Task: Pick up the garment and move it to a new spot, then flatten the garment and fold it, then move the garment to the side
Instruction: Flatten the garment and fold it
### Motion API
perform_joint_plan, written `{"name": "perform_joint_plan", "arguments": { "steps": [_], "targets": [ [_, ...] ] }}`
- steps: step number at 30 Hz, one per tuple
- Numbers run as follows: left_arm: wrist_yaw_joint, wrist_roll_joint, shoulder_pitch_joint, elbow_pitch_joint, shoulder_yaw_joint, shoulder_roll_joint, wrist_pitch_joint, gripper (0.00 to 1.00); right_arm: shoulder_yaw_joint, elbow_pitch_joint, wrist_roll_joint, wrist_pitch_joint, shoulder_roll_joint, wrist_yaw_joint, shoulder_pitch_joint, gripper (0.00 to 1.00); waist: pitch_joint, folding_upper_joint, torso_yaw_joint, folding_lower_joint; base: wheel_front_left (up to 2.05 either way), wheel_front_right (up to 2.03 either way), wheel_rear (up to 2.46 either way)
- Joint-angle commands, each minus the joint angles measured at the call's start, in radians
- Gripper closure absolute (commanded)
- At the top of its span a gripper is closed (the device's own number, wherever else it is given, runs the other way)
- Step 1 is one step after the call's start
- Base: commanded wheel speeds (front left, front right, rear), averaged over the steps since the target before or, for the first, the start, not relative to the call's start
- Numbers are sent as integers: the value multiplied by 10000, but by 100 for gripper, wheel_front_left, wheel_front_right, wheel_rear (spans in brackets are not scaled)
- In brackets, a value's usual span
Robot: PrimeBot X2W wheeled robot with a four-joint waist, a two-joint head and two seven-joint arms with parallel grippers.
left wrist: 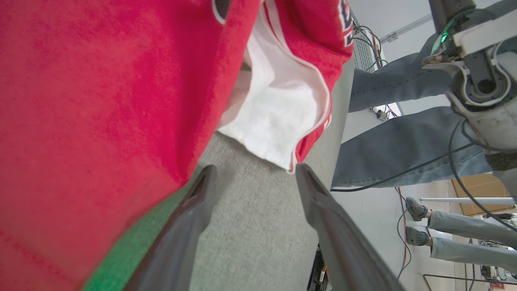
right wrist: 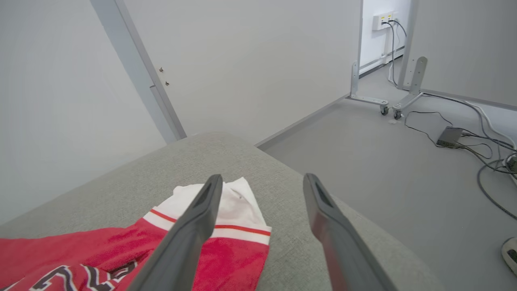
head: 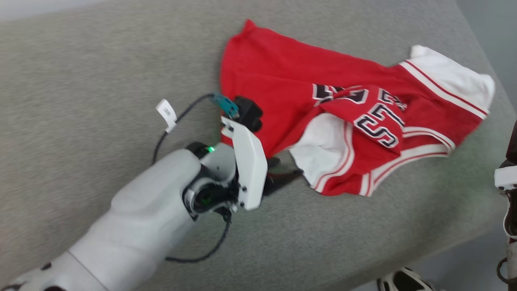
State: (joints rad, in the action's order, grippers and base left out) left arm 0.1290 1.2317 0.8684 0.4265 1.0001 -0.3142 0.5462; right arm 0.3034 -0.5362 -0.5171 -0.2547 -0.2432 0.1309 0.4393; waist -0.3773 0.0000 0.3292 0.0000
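The red jersey [head: 282,76] lies crumpled on the grey padded surface [head: 80,101], with its white panels and black numbers [head: 379,121] folded over each other. My left gripper [head: 287,169] is at the jersey's near left edge, low over the surface. Seen from the left wrist, that gripper [left wrist: 253,173] is open, with bare grey cloth between its fingers. Red fabric [left wrist: 101,121] lies against the left finger, and a white panel [left wrist: 274,117] ends just ahead of the tips. My right gripper [right wrist: 262,180] is open off to the side of the jersey, with the white striped corner [right wrist: 238,210] ahead of it, holding nothing.
The grey surface drops off at its lower right edge [head: 444,246], where a shoe [head: 404,281] shows on the floor. A person's legs in jeans [left wrist: 404,145] stand beside the surface. Cables [right wrist: 476,141] and a wheeled stand [right wrist: 387,105] are on the floor beyond.
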Motion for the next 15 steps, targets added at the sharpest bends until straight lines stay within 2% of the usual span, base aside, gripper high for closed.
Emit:
{"name": "perform_joint_plan", "arguments": {
  "steps": [1, 8, 15],
  "targets": [
    [22, -89, 351, 464, 62, 15, -174, 0, 44, 84, -39, -6, 96, -3, 7, 0, -302, 0, 432, 0, 0, 0, 0],
    [-1, -699, 1250, 1673, 655, 7, -1111, 0, 31, 248, -130, -49, 350, -3, -70, 0, -542, 0, 810, 0, 0, 0, 0],
    [-1, -564, 1751, 2210, 1536, 411, -1543, 0, -227, 242, -256, -80, 541, -3, 83, 0, -632, 0, 942, 0, 0, 0, 0]
  ]
}}
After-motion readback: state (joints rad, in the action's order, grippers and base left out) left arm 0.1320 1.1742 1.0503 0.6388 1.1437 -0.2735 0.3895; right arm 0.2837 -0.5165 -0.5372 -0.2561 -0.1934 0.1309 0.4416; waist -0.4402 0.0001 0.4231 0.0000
